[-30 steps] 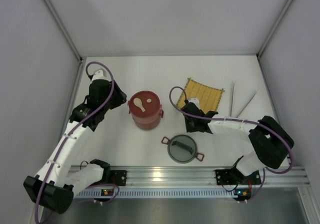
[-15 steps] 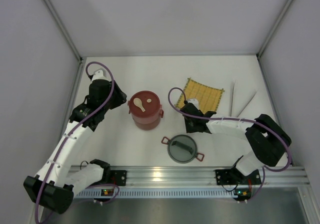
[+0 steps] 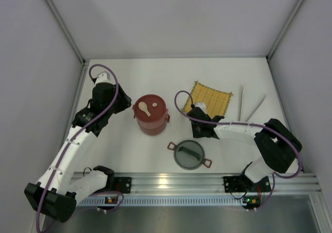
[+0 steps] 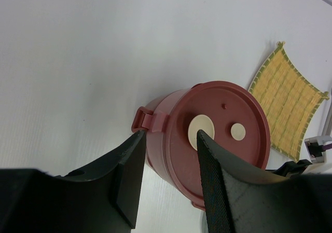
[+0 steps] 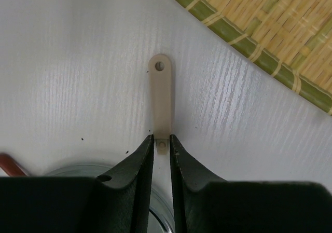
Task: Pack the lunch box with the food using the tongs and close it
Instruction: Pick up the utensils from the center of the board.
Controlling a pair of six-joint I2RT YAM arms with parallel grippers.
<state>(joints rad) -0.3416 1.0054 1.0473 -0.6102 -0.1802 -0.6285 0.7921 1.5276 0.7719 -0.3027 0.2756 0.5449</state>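
Lunch box (image 3: 151, 120), lidded, left of centre on the table (image 3: 155, 77): judged rigid and smooth-walled, best taken by its side handle (image 4: 143, 123); left end effector (image 4: 170, 139) half-wide beside it, empty; right end effector (image 5: 162, 138) pinched narrow on a cream strip (image 5: 161, 87) near the yellow mat (image 5: 270, 30).

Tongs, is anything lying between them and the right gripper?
Only the yellow mat, lying flat, its near corner about on the line from the right gripper to the tongs. That gripper is pinching a cream strip.
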